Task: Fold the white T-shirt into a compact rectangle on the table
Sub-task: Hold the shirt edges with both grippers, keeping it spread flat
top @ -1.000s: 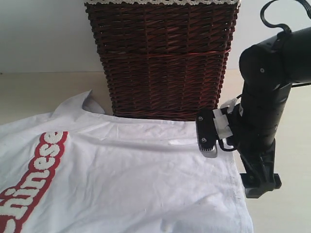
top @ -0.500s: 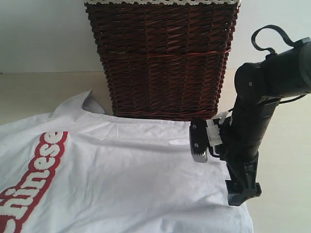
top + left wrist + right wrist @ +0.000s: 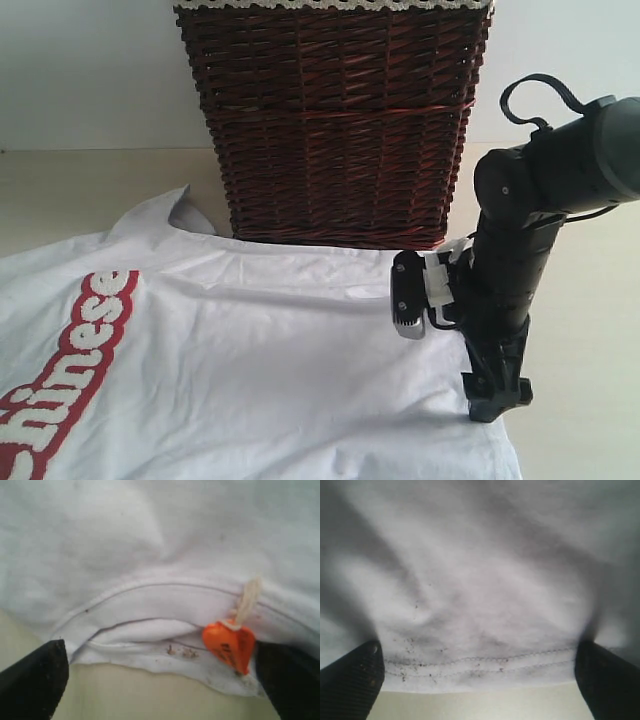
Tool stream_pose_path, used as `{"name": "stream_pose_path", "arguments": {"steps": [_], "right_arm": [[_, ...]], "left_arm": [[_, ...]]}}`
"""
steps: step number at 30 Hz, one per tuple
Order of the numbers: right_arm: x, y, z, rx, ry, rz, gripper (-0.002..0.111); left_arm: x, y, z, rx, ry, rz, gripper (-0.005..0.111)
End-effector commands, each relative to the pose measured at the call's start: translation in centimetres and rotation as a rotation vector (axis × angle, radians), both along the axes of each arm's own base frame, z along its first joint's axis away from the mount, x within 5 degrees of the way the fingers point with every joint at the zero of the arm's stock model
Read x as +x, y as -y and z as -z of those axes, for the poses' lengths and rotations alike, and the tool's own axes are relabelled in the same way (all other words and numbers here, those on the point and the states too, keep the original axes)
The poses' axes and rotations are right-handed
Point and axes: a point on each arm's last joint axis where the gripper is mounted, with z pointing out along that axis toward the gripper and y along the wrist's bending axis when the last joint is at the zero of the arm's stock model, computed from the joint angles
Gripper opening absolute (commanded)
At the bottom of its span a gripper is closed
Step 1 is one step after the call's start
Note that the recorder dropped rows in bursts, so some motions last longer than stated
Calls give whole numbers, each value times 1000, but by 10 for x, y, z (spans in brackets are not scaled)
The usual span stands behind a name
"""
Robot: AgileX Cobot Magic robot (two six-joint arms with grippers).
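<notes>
My exterior camera sits low over the table (image 3: 60,190), facing the wicker basket (image 3: 330,120) across the white T-shirt (image 3: 250,370). Both wrist cameras look from very close onto its hemmed edges, the cloth all three share

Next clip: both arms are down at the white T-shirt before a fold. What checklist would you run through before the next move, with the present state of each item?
1. Stitched hem between the fingers of the right gripper, which is open: ok.
2. Edge of the white T-shirt between the fingers of the left gripper, which is open: ok.
3. Pinch zone free of the orange tag: not ok; it lies right beside one finger.
4. Cloth flat: not ok; creases show, and a corner is rucked up beside the basket.
5. Fingers low enough to catch the cloth: ok for the right gripper; cannot tell for the left.
</notes>
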Motion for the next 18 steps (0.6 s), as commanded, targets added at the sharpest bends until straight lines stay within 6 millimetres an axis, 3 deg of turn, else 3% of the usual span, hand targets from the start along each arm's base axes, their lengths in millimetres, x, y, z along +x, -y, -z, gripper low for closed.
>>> {"name": "stream_pose_path", "arguments": {"steps": [1, 18], "right_arm": [[-2, 3, 21, -30, -50, -16, 105], [-1, 3, 22, -28, -47, -14, 105]], "left_arm": [[-7, 5, 16, -62, -45, -88, 105], [-7, 5, 16, -62, -45, -88, 105]]}}
